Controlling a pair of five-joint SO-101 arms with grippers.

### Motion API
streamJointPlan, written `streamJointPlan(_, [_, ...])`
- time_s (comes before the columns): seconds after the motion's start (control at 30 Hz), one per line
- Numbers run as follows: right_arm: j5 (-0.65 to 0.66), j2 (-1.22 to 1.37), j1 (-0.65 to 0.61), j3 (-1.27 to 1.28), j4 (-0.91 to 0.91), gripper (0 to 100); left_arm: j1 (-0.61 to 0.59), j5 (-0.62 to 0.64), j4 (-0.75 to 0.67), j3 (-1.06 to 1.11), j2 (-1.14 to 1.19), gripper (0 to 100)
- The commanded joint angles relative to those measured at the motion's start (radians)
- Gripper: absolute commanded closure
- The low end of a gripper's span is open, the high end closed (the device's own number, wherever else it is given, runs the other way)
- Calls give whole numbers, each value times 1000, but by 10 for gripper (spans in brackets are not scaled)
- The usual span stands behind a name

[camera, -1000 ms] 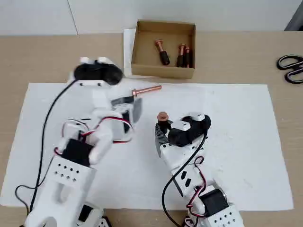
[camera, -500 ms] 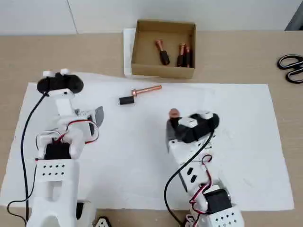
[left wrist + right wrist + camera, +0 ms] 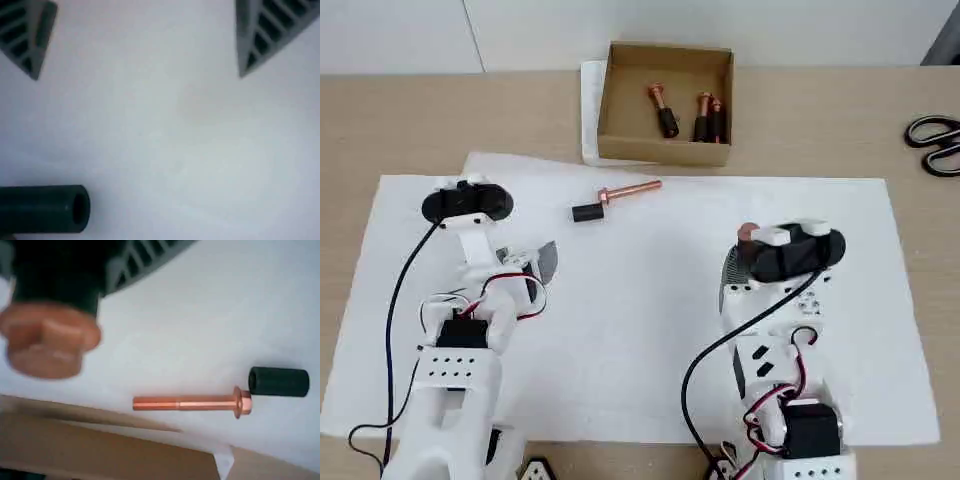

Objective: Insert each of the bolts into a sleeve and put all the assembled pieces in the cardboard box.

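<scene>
Moved since a second ago: my right gripper (image 3: 742, 250), rightward, clamped on what looks like a sleeved bolt (image 3: 748, 233). My left gripper (image 3: 137, 75): jaws spread. On paper (image 3: 620, 330) near cardboard box (image 3: 665, 152): loose bolt (image 3: 632, 190) beside sleeve (image 3: 587, 212).

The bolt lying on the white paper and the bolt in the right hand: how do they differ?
The lying bolt rests flat on the white paper, while the held bolt stands roughly upright in the right hand. The lying bolt's shank is bare, with a loose sleeve beside its head; the held bolt's shank is hidden in a black sleeve, only its head showing. Both are copper-coloured.
</scene>
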Motion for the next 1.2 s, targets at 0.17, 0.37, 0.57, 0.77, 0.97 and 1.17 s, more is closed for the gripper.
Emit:
streamJointPlan(0.17, [18, 414, 53, -468, 16, 995, 8, 8, -38, 8, -18, 760])
streamJointPlan(0.37, [15, 766, 47, -795, 84, 995, 5, 8, -38, 10, -21, 760])
streamJointPlan(0.57, [14, 1089, 45, -1117, 197, 995, 5, 8, -46, 10, -20, 760])
streamJointPlan(0.77, [14, 1362, 1, -1376, 211, 995, 3, 3, -64, 12, -18, 760])
streamJointPlan(0.97, [14, 1644, -82, -1616, 154, 995, 5, 3, -80, 12, -18, 760])
streamJointPlan(1.17, [14, 1923, -84, -1855, 84, 995, 8, 8, -184, 56, -18, 760])
